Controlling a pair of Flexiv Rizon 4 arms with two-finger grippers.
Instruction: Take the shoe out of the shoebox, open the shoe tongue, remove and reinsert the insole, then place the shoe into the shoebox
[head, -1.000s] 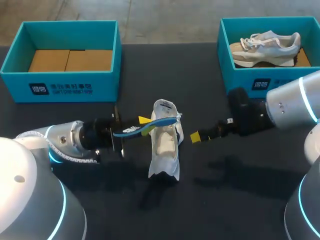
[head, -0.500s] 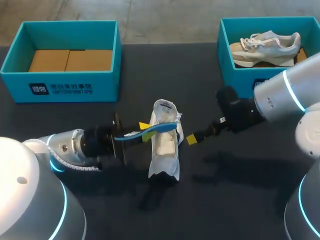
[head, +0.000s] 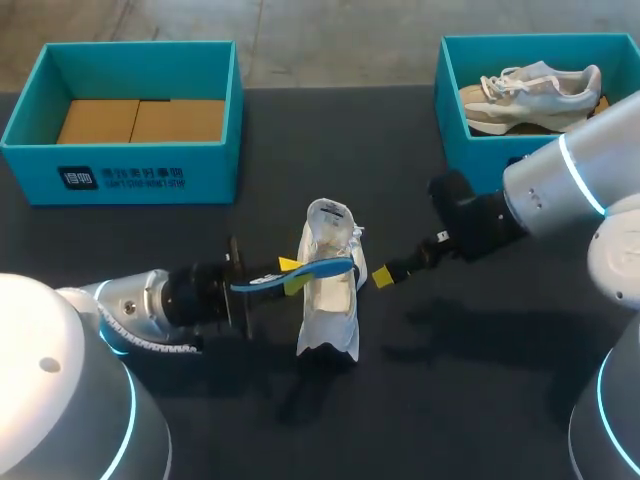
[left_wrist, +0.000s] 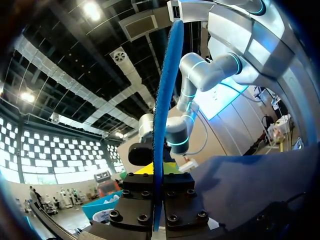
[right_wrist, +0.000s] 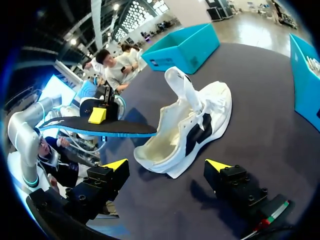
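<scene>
Looking down, the head view places the white shoe (head: 330, 300) on the dark table (head: 450, 400) between the arms; the left gripper (head: 290, 273) is clamped on the blue-edged insole (head: 325, 267) above its opening. The right wrist view shows the right gripper (right_wrist: 167, 165) spread wide and holding nothing, the shoe's cream lining, raised tongue and black side marks; the left wrist view shows the insole edge-on.

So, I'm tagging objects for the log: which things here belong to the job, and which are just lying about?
Job: white shoe, insole, empty shoebox.
Lying about: second shoebox, grey shoe inside it.
</scene>
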